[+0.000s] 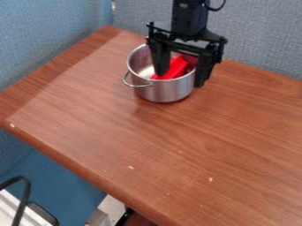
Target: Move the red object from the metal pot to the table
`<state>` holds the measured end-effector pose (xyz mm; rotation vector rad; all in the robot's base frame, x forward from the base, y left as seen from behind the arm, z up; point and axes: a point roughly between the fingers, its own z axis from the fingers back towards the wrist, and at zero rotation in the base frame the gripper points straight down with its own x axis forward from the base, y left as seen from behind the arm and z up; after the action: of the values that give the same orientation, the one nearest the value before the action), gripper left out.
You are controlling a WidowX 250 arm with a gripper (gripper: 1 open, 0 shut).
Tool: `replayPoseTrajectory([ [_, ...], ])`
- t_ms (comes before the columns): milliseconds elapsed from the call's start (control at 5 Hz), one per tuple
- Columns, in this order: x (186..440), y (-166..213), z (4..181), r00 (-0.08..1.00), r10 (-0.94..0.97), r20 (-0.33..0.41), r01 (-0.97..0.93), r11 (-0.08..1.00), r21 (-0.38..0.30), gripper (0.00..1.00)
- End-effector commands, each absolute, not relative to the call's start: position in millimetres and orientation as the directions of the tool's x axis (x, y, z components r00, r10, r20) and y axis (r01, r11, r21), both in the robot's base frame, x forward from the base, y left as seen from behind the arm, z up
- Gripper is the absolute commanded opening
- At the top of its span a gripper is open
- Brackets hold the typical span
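Note:
The shiny metal pot [156, 78] stands on the reddish-brown wooden table [141, 132] near its far edge. Inside it the red object [177, 65] lies slanted against the right wall. My black gripper [183, 67] hangs straight down over the pot, open, with one finger dipping inside the pot to the left of the red object and the other finger [209, 64] outside the pot's right rim. The fingers straddle the red object without closing on it. A small loop handle [126, 81] sticks out on the pot's left side.
Blue walls rise behind and to the left of the table. The table's front-left edge drops off towards the floor, where a dark frame [18, 199] shows at the lower left.

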<state>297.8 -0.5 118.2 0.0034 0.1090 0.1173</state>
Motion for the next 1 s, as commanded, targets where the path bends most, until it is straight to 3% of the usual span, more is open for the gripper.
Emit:
replayPoseTrajectory([
  [0, 315.6, 12.4, 142.9, 0.978, 0.206, -0.024, -0.206, 0.979, 0.001, 1.00],
  [200, 328.0, 22.0, 142.9, 0.952, 0.305, 0.027, -0.305, 0.952, 0.001, 1.00],
  [800, 341.7, 48.2, 138.6, 0.954, 0.289, 0.083, -0.288, 0.957, -0.020, 1.00],
])
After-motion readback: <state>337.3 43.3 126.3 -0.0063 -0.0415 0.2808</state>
